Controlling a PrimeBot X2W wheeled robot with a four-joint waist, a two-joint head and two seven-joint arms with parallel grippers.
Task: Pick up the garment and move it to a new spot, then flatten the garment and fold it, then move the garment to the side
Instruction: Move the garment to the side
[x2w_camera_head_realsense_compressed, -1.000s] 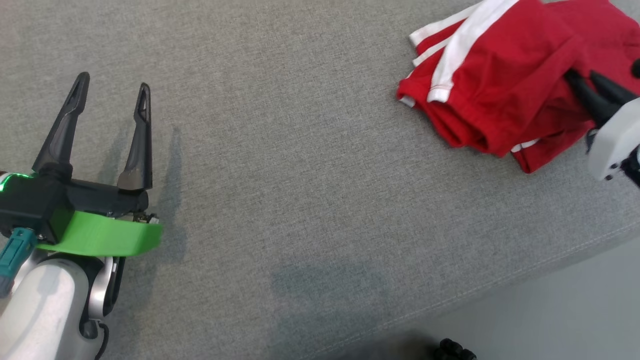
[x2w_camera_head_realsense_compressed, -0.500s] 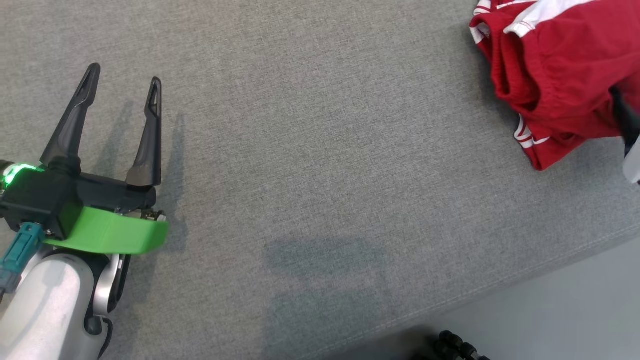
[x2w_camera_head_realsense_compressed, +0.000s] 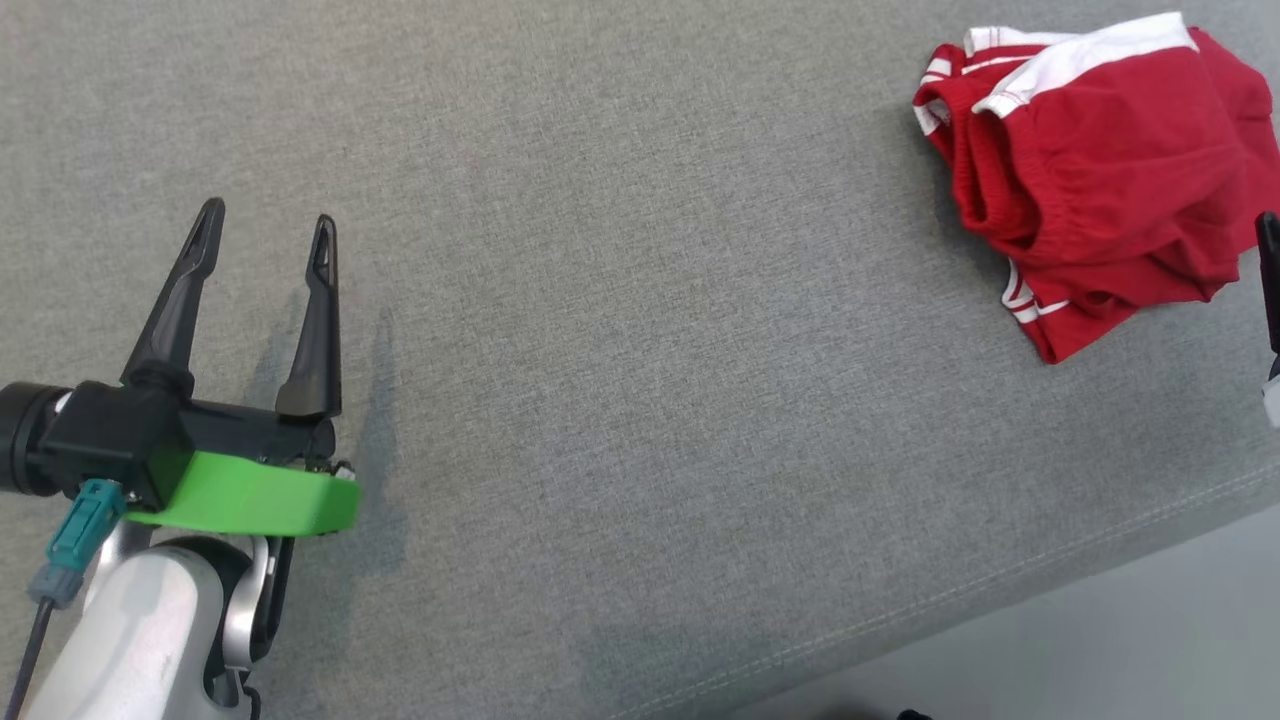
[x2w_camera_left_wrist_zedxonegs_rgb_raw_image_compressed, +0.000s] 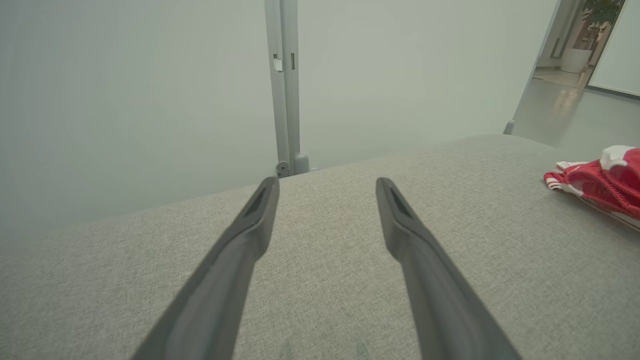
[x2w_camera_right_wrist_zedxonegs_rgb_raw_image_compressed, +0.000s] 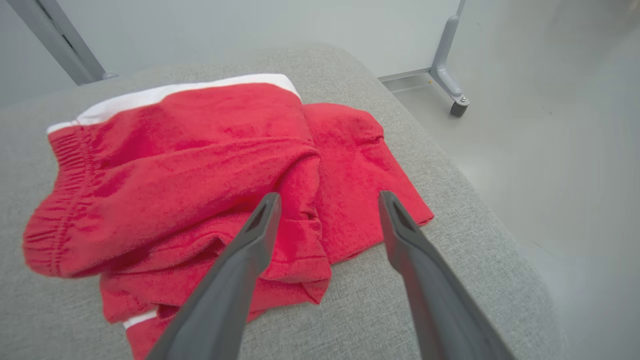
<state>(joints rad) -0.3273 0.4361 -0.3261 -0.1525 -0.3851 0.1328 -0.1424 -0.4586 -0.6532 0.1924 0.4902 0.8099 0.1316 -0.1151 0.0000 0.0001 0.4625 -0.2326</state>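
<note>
Two grippers show, both with their fingers spread and nothing between them. At the lower left of the head view the left gripper (x2w_camera_head_realsense_compressed: 268, 213) hangs over the grey fabric surface (x2w_camera_head_realsense_compressed: 650, 350), its two dark fingers pointing up the picture and casting a shadow just to their right. A green bracket (x2w_camera_head_realsense_compressed: 250, 495) sits below the fingers, and a teal connector (x2w_camera_head_realsense_compressed: 75, 535) hangs at the wrist. In the left wrist view the same gripper (x2w_camera_left_wrist_zedxonegs_rgb_raw_image_compressed: 327, 182) points across bare grey cloth toward a pale partition with a metal post (x2w_camera_left_wrist_zedxonegs_rgb_raw_image_compressed: 282, 85). The garment (x2w_camera_left_wrist_zedxonegs_rgb_raw_image_compressed: 610, 180) lies far off at that picture's right edge. Further right in the head view, well apart from the left gripper, the garment (x2w_camera_head_realsense_compressed: 1090, 180) is a pair of red shorts with white trim. It lies bunched and creased near the upper right corner of the surface, with its elastic waistband facing left. One dark finger (x2w_camera_head_realsense_compressed: 1270, 280) of the right arm shows at the right edge, just beside the cloth. The right wrist view has the right gripper (x2w_camera_right_wrist_zedxonegs_rgb_raw_image_compressed: 330, 196) above the near edge of the garment (x2w_camera_right_wrist_zedxonegs_rgb_raw_image_compressed: 175, 185). Whether its tips touch the fabric I cannot tell. Pale floor (x2w_camera_right_wrist_zedxonegs_rgb_raw_image_compressed: 550, 175) and a wheeled stand leg (x2w_camera_right_wrist_zedxonegs_rgb_raw_image_compressed: 450, 90) lie beyond the cushion's rounded corner.
</note>
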